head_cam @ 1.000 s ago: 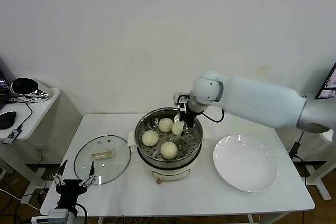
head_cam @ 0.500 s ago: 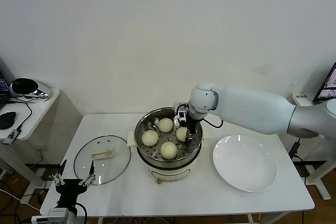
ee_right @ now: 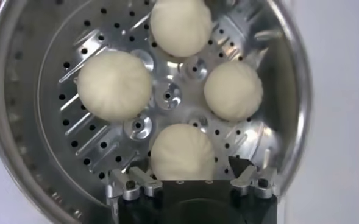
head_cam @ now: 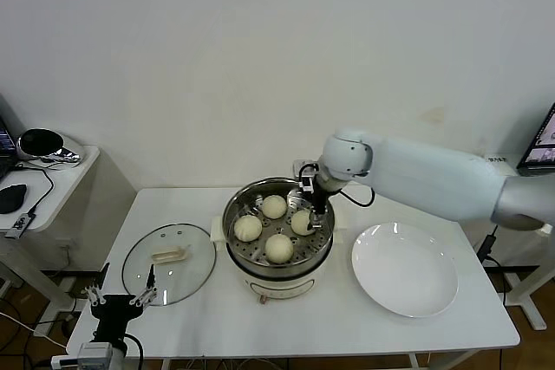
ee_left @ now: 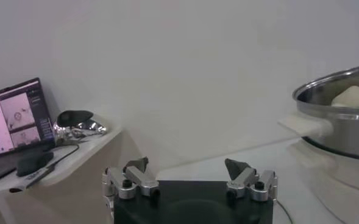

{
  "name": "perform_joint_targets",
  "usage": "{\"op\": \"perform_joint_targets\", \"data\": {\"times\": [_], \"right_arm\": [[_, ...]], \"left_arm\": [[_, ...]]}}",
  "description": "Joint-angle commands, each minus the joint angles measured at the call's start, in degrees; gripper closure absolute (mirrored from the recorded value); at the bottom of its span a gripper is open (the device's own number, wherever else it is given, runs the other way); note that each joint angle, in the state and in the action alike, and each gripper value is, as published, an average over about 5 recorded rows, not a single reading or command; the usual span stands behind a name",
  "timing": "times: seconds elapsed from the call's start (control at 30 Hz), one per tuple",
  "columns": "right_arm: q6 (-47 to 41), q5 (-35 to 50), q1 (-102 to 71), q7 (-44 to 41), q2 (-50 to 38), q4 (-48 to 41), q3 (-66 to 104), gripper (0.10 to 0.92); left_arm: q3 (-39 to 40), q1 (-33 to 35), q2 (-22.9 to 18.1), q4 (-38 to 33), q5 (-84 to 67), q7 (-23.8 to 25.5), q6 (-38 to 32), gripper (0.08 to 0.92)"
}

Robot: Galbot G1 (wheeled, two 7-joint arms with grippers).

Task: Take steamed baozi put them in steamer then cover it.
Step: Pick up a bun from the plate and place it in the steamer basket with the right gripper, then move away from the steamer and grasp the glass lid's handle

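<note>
Baozi (head_cam: 278, 247), all four, sit on the perforated tray in the steamer (head_cam: 251, 271). My right end effector (head_cam: 313, 217) hangs spread open above the nearest one, gripping nothing. Cover (head_cam: 168, 262) lies on the bench (head_cam: 347, 327); my left end effector (head_cam: 121, 301) idles open above the bench edge.

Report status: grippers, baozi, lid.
Right gripper open over steamer, holding nothing. Left gripper open, parked at table's near-left edge. Four baozi on tray. Cover on table, unobstructed.

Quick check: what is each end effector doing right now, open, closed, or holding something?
Left end effector: open, empty, parked near the table's front-left corner.
Right end effector: open, holding nothing, over the steamer, just above one baozi.
</note>
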Motion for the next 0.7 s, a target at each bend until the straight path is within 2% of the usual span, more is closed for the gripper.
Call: {"op": "perform_joint_targets", "data": {"times": [0.03,0.23,0.37,0.53,0.7], "right_arm": [[7.6,0.7,-9.5,14.0,-16.1,13.9,13.0,0.203],[17.6,0.4,-38.0,30.3,-26.4,21.4,38.3,0.203],[26.1,-1.1,-60.8,37.6,-26.2,24.4,58.6,0.203],[33.9,-12.9,-87.5,40.4,-12.2,25.0,85.5,0.203],[42.1,-21.5,-99.7,38.0,3.2,25.8,99.4,0.203]], "left_arm": [[0.3,-0.1,0.0,0.3,0.1,0.0,0.0,0.177],[0.4,-0.6,-0.2,0.6,0.4,0.0,-0.2,0.177],[0.4,-1.0,-0.5,0.9,0.7,-0.1,-0.3,0.177],[1.2,-1.5,-1.1,1.9,2.7,-0.6,-1.2,0.177],[2.6,-2.2,-2.1,3.4,6.3,-2.5,-3.1,0.177]]}}
